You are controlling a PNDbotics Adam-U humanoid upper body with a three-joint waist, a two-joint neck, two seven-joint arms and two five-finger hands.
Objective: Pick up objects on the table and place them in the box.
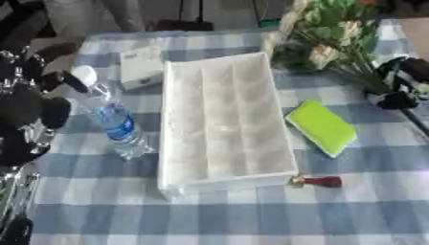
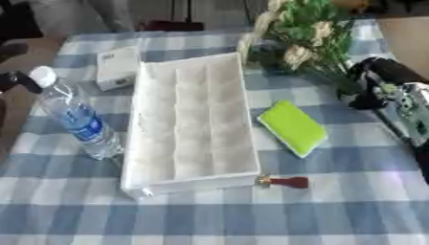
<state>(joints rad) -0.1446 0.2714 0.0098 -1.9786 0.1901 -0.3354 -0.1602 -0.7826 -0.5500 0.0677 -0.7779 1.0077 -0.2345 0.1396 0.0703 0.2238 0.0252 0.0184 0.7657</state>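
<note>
Two hands show, and the left hand [image 1: 33,103], a dark mass at the left edge, lies just beside the water bottle [image 1: 113,117], though I cannot tell whether its fingers are curled or straight. The bottle leans with its cap toward the far left and its long axis pointing toward the near right, close along the left wall of the white box [image 1: 222,182]. The right hand [image 2: 394,93] hangs well apart at the right edge, fingers likewise unreadable, probably nearer the green sponge [image 2: 293,127].
</note>
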